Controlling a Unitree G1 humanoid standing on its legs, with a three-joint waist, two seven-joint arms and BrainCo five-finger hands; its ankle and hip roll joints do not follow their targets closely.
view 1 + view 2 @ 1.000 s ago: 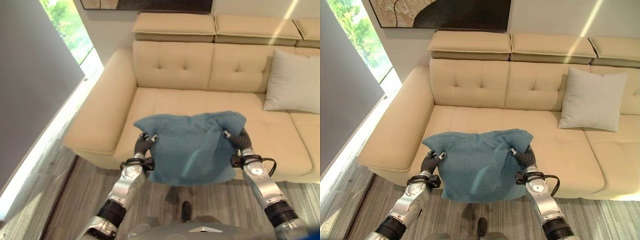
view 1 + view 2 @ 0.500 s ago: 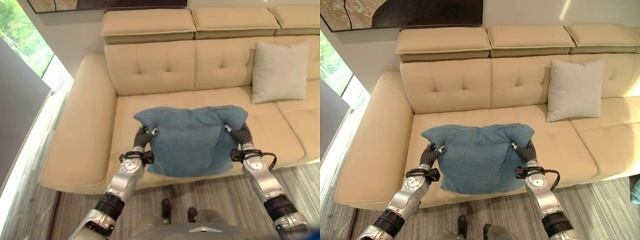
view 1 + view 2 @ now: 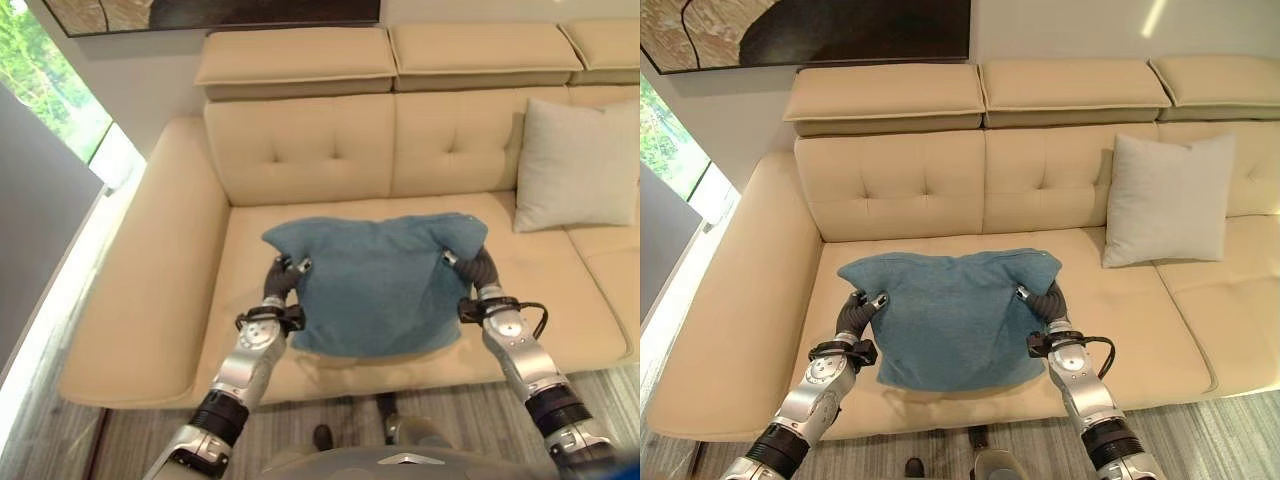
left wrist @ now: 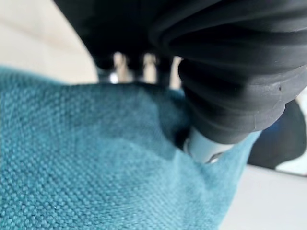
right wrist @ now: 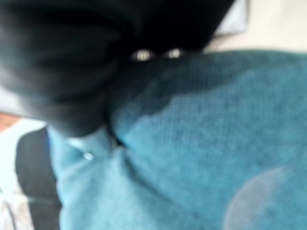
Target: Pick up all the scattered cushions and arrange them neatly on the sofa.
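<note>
- At the cushion's two upper corners, I have my left hand pinching one corner of the blue cushion and my right hand curled on the other; both wrist views show teal fabric bunched against the fingers, so each hand is closed on cloth.
- Between the two hands the blue cushion hangs as a flat panel, its lower edge over the front part of the seat of the sofa. I cannot tell whether that edge touches the seat.
- To finish this step well, I judge I should carry it forward toward the tufted backrest, keeping both hands level so the top edge does not sag or twist.
- I would let the bottom edge land where the seat meets the backrest, lean the cushion upright, then release both hands together so it does not topple.
- Pinched corners are a weak hold on a soft, heavy cushion; a jerk could pull the fabric free.
- Further along the sofa to my right, a grey cushion already leans upright against the backrest, well apart from mine. It is a good guide for angle and spacing.
</note>
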